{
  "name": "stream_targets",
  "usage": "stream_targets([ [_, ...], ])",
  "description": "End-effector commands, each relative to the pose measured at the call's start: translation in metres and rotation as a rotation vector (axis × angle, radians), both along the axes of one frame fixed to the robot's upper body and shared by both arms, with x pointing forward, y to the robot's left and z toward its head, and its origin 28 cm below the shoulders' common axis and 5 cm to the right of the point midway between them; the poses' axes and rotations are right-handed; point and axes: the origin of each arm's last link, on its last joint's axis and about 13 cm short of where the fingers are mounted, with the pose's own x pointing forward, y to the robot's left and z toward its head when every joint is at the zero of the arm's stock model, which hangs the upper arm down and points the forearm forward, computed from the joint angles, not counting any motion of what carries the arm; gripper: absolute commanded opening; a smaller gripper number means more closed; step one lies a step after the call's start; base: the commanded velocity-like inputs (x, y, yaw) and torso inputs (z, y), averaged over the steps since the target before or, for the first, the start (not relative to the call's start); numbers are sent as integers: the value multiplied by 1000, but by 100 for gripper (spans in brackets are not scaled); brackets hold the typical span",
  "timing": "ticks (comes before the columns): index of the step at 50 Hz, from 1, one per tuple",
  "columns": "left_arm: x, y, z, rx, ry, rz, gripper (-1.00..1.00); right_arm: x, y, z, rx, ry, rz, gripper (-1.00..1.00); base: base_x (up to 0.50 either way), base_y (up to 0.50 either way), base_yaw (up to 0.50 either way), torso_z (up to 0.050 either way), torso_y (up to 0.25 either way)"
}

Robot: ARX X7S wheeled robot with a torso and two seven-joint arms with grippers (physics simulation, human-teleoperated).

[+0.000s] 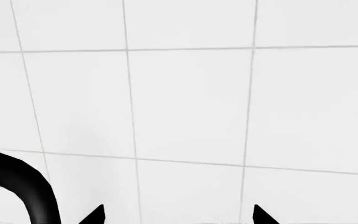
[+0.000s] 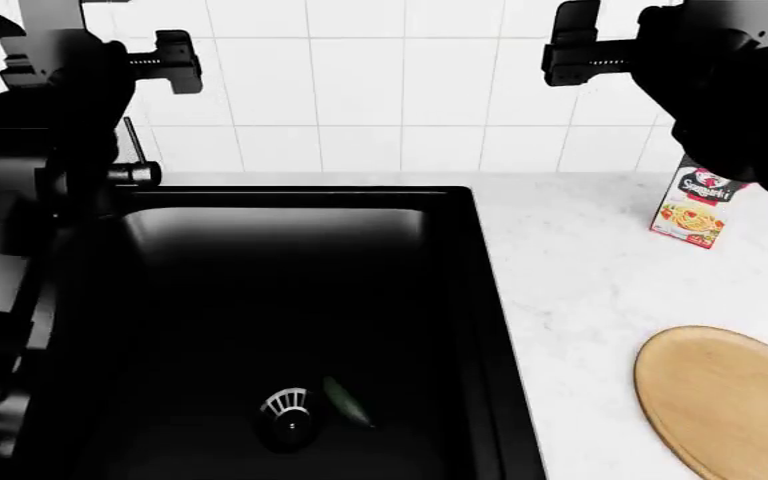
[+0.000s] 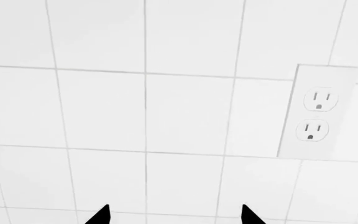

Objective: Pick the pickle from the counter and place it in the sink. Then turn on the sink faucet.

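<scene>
The small dark green pickle (image 2: 348, 402) lies on the floor of the black sink (image 2: 471, 300), right beside the round silver drain strainer (image 2: 287, 405). The slim black sink faucet (image 2: 129, 150) with its side lever stands at the sink's back left corner. My left gripper (image 2: 177, 62) is raised in front of the tiled wall above the faucet, open and empty (image 1: 177, 215). A black curved tube (image 1: 26, 186), apparently the spout, shows beside it in the left wrist view. My right gripper (image 2: 574, 48) is raised at the back right, open and empty (image 3: 175, 215).
The white marble counter (image 2: 584, 290) runs right of the sink. A spaghetti box (image 2: 695, 205) stands on it near the wall and a round wooden board (image 2: 731, 400) lies at the front right. A white wall outlet (image 3: 319, 112) faces the right gripper.
</scene>
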Motion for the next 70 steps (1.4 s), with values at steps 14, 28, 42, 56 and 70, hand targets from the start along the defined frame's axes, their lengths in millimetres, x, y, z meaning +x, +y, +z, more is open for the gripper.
stream_targets([
  [14, 5, 12, -35, 38, -29, 83, 100, -8, -1, -2, 0, -13, 38, 100, 0, 0, 0, 0, 0],
  [28, 6, 7, -43, 17, -40, 45, 100, -8, 1, -8, 0, -5, 54, 100, 0, 0, 0, 0, 0],
  [42, 3, 9, -67, 2, 20, 91, 100, -8, -1, -14, 5, 1, 62, 100, 0, 0, 0, 0, 0],
  [56, 2, 8, -72, -19, 32, 112, 100, -10, -3, -16, 4, 3, 62, 100, 0, 0, 0, 0, -63],
  [70, 4, 11, -53, 17, 19, 121, 100, -10, -3, -16, -1, 0, 63, 100, 0, 0, 0, 0, -250],
])
